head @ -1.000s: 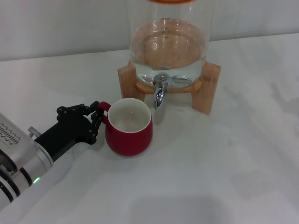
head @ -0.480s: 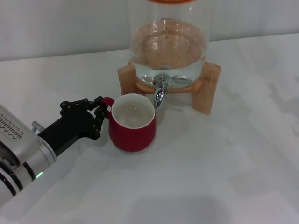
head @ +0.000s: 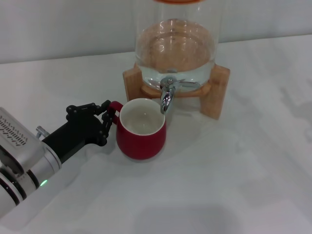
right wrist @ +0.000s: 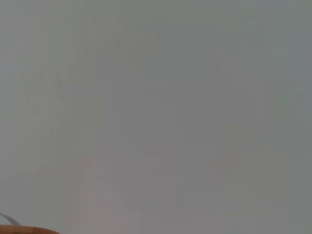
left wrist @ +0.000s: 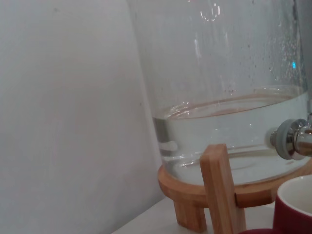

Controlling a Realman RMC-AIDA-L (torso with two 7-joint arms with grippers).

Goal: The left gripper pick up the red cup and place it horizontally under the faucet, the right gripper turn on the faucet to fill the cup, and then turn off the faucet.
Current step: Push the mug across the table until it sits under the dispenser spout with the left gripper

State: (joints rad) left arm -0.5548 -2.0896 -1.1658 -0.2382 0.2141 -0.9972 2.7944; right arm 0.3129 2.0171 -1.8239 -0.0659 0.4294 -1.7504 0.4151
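Over the last second I have carried the red cup (head: 142,129) mostly to the right, toward the faucet, and its rim now sits just beneath the faucet (head: 166,95) spout instead of short of it. My left end effector (head: 108,117) is closed on the cup's small loop handle, fingers pinched around it from the side nearer the surface's left edge, with the cup body directly beyond my fingertips on the dispenser side. The cup stands upright, mouth up, white inside showing and empty; it seems to rest on the surface, though I cannot tell for sure.

From my left wrist view the cup's rim (left wrist: 297,204) shows low beside the wooden stand (left wrist: 219,195), with the chrome faucet (left wrist: 292,139) above it on the glass dispenser (left wrist: 229,97), which holds water partway up.

The risk I see is alignment: the spout appears to hang over the rim's far edge, not the middle, so water could strike the lip and splash out. Gripping only the handle, I could also twist the cup if I push further, or bump it against the stand's front leg.

My right end effector is out of sight; its wrist view shows only blank wall.
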